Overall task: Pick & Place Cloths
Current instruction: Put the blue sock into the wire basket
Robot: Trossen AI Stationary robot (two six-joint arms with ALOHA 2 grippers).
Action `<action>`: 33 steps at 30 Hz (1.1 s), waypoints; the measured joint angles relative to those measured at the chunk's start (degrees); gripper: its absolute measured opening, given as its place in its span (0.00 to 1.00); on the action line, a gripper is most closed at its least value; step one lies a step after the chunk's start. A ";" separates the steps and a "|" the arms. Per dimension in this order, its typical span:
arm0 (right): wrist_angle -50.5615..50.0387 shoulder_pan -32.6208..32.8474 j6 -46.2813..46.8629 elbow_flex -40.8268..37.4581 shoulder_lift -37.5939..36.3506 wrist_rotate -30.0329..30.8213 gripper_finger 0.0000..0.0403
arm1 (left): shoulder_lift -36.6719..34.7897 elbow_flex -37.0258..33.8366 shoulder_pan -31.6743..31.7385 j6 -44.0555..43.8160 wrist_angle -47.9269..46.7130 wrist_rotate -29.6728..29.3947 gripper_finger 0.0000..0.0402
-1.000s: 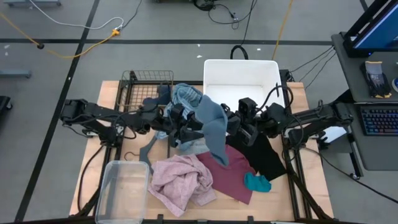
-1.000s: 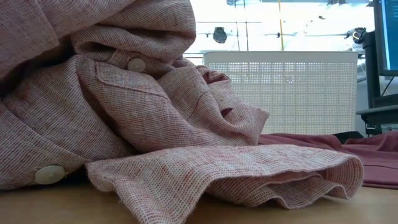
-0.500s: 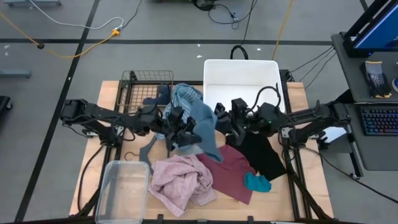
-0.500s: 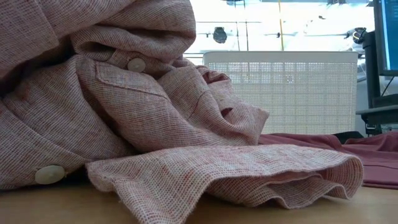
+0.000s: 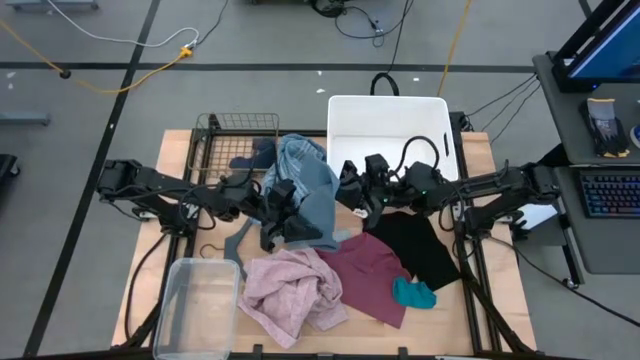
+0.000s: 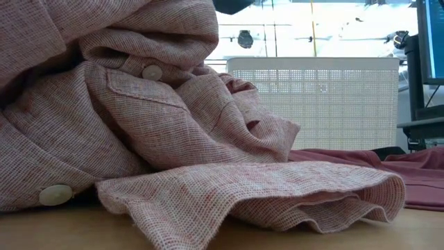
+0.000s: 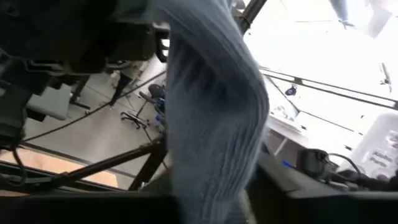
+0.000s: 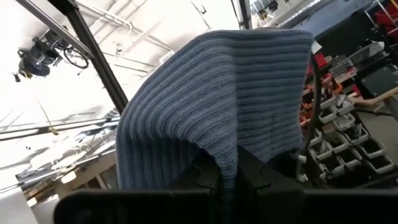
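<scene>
A grey-blue ribbed cloth hangs bunched between both arms at mid-table, with a blue-striped cloth lying on the table beside the wire basket [image 5: 225, 130]. My left gripper [image 5: 290, 222] is under the ribbed cloth's near side and closing on it. My right gripper [image 5: 350, 190] is shut on the ribbed cloth's right side. On the table nearer the front lie the pink cloth [image 5: 290, 290], the maroon cloth [image 5: 368, 272], the black shorts [image 5: 420, 245] and a small teal piece [image 5: 413, 293]. A navy piece [image 5: 250, 155] lies in the basket. My left gripper has a bunched fold of the ribbed cloth that runs down between its dark fingers; the fingers themselves show on either side of the cloth. It comes from the table's left, slanting upward. The ribbed cloth hangs slack above the table. My right gripper pinches a gathered fold of the ribbed cloth between its two fingers. It comes from the table's right, slanting upward. The cloth drapes over and beyond the fingertips, lifted clear of the table there.
A white bin [image 5: 390, 125] stands at the far right behind the right gripper. A clear plastic box [image 5: 195, 305] sits at the near left, and a grey hanger [image 5: 238, 238] lies beside it. In the low view the pink cloth [image 6: 139, 125] blocks most of the table.
My right gripper has gone toward the table's left, closer to my left gripper, taking the ribbed cloth along. The ribbed cloth's long flap, which hung over the maroon cloth, has been drawn in toward the left and now sits bunched between the two grippers.
</scene>
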 joint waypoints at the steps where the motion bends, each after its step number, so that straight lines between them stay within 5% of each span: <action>1: -0.05 0.00 -0.04 0.00 0.03 0.01 0.01 | -0.01 0.00 0.00 0.00 -0.02 0.49 0.13; 3: -0.13 0.02 -0.42 0.00 0.09 0.01 0.01 | -0.02 0.00 0.01 -0.51 -0.02 1.18 0.04; 16: -4.28 0.03 -1.45 0.01 -0.92 -3.38 0.08 | -8.00 -0.05 0.22 -4.98 -5.68 1.19 0.00; 33: -17.26 0.04 -1.33 -0.04 -2.21 -10.94 0.12 | -31.25 -0.04 0.95 8.40 -35.82 -23.81 0.00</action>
